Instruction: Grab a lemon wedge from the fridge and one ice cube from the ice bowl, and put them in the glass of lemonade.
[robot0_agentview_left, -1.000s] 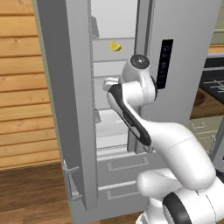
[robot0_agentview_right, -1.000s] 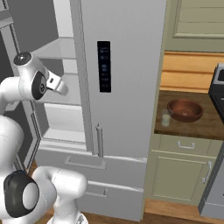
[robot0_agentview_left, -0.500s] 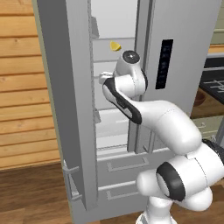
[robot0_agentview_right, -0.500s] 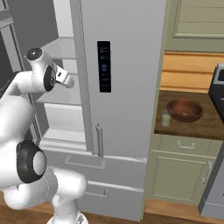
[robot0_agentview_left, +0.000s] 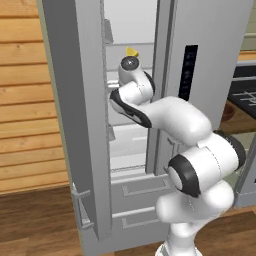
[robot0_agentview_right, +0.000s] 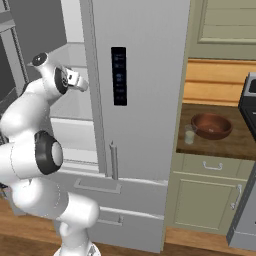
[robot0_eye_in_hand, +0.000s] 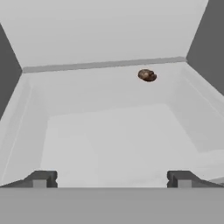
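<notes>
The fridge (robot0_agentview_left: 210, 60) stands with its left door (robot0_agentview_left: 75, 115) swung open. A yellow lemon wedge (robot0_agentview_left: 131, 51) lies on an upper white shelf, just above my wrist. My gripper (robot0_eye_in_hand: 111, 179) reaches into the shelf below it, open, with nothing between its fingertips (robot0_eye_in_hand: 41, 178). In the right base view my gripper (robot0_agentview_right: 80, 83) points into the fridge (robot0_agentview_right: 140, 90) past the edge of its shut right door. The brown ice bowl (robot0_agentview_right: 211, 125) and the glass of lemonade (robot0_agentview_right: 189, 134) stand on the counter to the fridge's right, far from the hand.
A small dark brown lump (robot0_eye_in_hand: 147, 75) lies at the back right of the white shelf (robot0_eye_in_hand: 109, 131) ahead of the hand. Grey fridge walls close in on both sides. Drawers (robot0_agentview_right: 95, 187) sit below. A dark stove (robot0_agentview_right: 249, 97) borders the counter on the right.
The arm has swung further into the fridge and the hand has moved in and slightly up. The jaws have stayed open.
</notes>
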